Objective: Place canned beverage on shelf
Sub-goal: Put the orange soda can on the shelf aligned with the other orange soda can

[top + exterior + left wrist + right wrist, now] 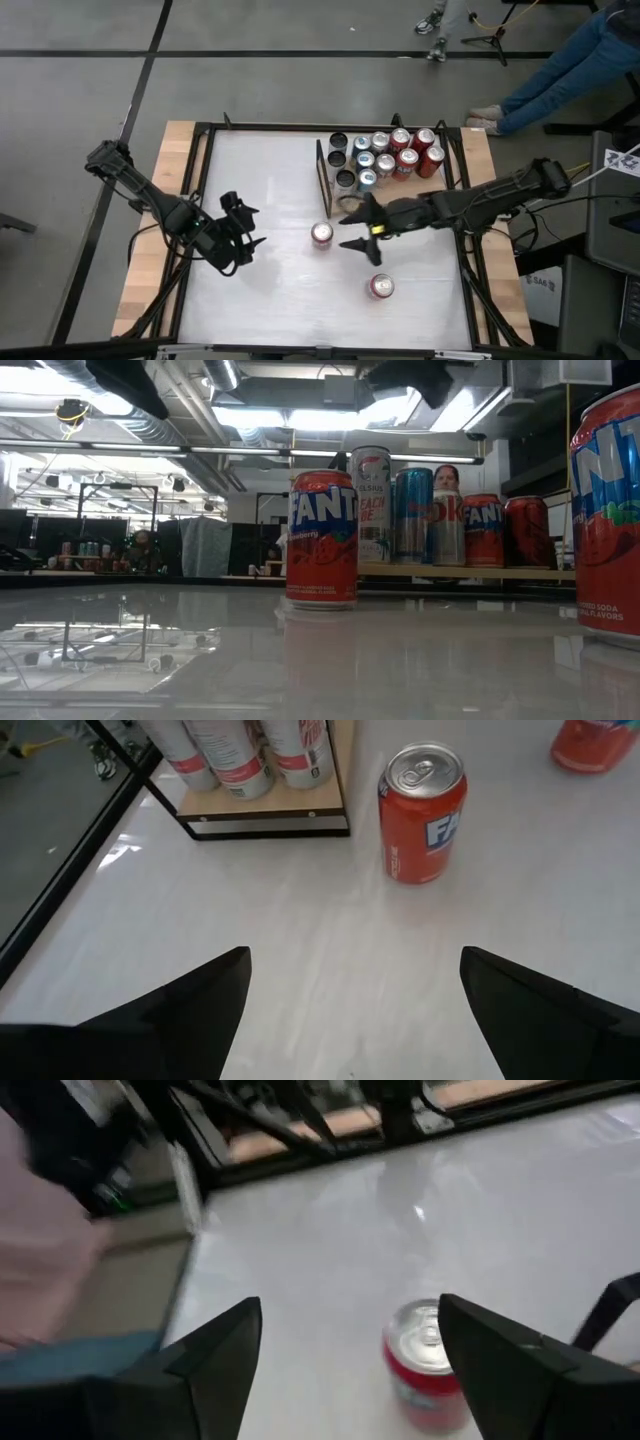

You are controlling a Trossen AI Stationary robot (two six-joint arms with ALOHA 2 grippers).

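Red cans stand upright on the white tabletop [270, 180]: one can near the shelf [321, 235] and a second can [381, 287] closer to the front edge, well apart from it. The right gripper [358, 233] hangs between them with its fingers spread and nothing between them; the can near the shelf sits just beside it toward the left arm, not touching as far as the high view shows. In the right wrist view that can shows through the gap between the parted fingers, partly hidden behind the right one.

The shelf [455, 150], a light wooden board with a thin black frame, lies at the far right of the tabletop and carries a cluster of cans [392, 154], red, silver and dark, standing close together.

The left gripper [243, 229] waits over the left half of the tabletop, fingers wide and empty, well apart from both loose cans.
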